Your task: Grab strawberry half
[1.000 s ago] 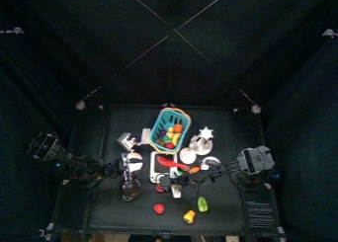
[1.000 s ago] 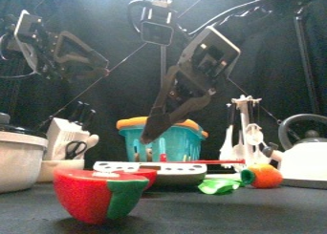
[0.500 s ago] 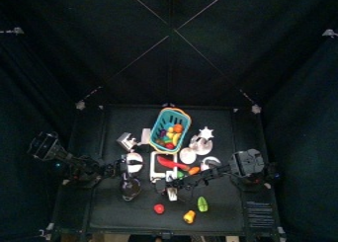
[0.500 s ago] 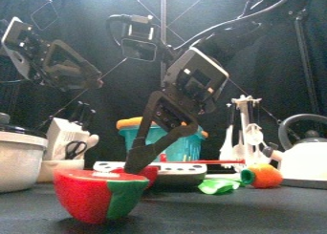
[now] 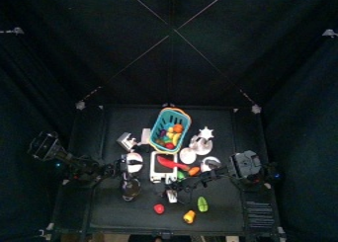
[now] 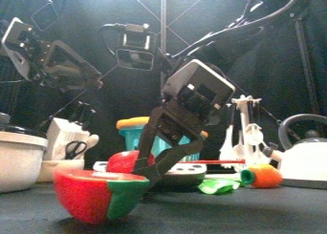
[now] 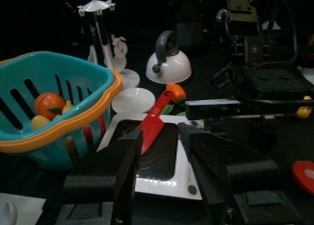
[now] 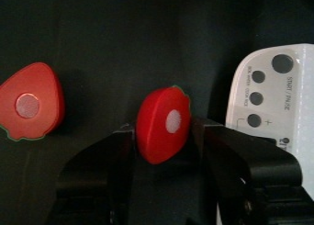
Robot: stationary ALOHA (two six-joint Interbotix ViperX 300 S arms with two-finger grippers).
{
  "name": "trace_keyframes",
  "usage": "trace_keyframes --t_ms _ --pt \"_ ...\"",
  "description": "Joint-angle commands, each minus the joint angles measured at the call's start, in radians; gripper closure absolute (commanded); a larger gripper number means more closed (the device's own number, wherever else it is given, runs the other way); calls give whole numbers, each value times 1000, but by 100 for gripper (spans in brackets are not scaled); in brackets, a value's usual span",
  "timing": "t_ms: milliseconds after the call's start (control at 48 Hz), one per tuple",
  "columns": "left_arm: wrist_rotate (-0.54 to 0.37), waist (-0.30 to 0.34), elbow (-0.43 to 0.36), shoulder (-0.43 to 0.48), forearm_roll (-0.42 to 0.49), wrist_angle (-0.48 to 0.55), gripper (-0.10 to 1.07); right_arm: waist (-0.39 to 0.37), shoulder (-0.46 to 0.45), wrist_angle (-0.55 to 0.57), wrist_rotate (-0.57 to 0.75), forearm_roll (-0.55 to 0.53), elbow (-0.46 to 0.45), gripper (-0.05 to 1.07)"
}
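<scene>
Two red strawberry halves lie on the black table in front of the white toy cooktop. My right gripper is low over the table, open, with its jaws on either side of one strawberry half, cut face up. The other half lies apart from it. In the front view the right gripper hangs over the farther half, and the other half lies near and large. My left gripper is open and empty to the left of the cooktop and the red-handled knife.
A teal basket with toy fruit stands behind the cooktop. A white kettle is at the right, a pot at the left. A green piece and an orange piece lie by the cooktop. A yellow piece lies near the front.
My right gripper has come down and to the left, so its open jaws now stand around the strawberry half. The left arm shifted early and then held still.
</scene>
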Motion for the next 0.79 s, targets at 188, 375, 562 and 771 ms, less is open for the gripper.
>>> trace_keyframes --t_ms 188,375,562,771 --pt "0 -2 -9 -5 2 -5 20 0 -25 -5 0 0 -25 32" --pt "0 -2 -9 -5 2 -3 20 -2 -54 -9 -3 -2 -15 34" --pt "0 -2 -9 -5 2 -5 20 -2 -117 -25 -6 -18 17 34" --pt "0 -2 -9 -5 2 -3 20 -6 -221 -69 -6 -37 67 34"
